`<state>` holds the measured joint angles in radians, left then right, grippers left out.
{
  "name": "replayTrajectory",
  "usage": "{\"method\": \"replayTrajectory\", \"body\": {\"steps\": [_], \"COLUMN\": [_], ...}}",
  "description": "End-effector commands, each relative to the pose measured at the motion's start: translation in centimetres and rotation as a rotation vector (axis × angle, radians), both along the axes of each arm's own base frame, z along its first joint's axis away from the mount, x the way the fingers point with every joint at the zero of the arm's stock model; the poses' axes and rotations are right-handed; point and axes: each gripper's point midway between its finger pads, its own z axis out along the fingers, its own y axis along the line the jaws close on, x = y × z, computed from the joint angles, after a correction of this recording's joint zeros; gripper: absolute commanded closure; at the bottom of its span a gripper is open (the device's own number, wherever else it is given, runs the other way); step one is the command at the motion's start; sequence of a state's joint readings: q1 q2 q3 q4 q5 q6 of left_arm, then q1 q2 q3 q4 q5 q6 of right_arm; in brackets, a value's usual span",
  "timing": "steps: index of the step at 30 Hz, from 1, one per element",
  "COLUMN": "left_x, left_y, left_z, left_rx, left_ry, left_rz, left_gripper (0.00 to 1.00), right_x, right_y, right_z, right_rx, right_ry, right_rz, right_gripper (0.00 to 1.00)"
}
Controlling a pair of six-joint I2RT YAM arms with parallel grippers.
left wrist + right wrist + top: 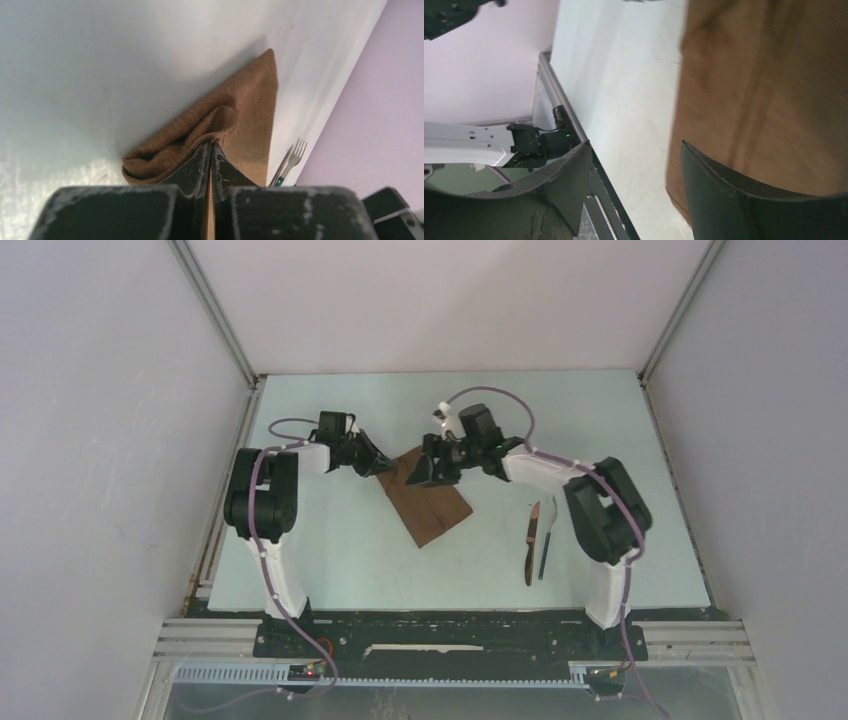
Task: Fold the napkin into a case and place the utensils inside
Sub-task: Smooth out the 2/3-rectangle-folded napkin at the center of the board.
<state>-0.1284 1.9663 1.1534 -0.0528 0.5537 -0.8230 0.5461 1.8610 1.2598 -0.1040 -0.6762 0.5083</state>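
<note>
My napkin point(428, 502) is a plain warm brown with no pattern at all, against a table point(330, 560) of pale, minty white. My left gripper point(210, 146) and right gripper point(635, 150) are matt black, scuffed grey at the edges. The knife point(531, 540) shows a brown wooden handle and a silvery blade, while the fork point(291, 161) is silver with a teal handle.

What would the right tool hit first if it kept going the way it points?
Probably the plain brown cloth napkin, lying just ahead of the right tool; depth is unclear.
</note>
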Motion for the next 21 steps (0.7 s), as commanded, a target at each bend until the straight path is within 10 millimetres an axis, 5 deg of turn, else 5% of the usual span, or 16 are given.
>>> {"method": "replayTrajectory", "body": {"steps": [1, 6, 14, 21], "left_x": [1.3, 0.8, 0.5, 0.6], "left_y": [-0.4, 1.0, 1.6, 3.0], "left_z": [-0.2, -2.2, -3.0, -2.6], "left_rx": [-0.041, -0.001, 0.009, 0.038], "left_ry": [-0.003, 0.070, 0.097, 0.085], "left_rz": [0.015, 0.076, 0.105, 0.158], "left_gripper": [0.97, 1.00, 1.00, 1.00], "right_x": [-1.6, -1.5, 0.1, -2.4], "right_y": [6.5, 9.7, 10.8, 8.2], "right_z": [-0.3, -0.8, -3.1, -3.9], "right_rx": [0.152, 0.209, 0.170, 0.137], "right_ry": [0.060, 0.090, 0.123, 0.181], "right_rz": [0.161, 0.232, 0.234, 0.228], "right_gripper": [0.28, 0.35, 0.37, 0.39]}}
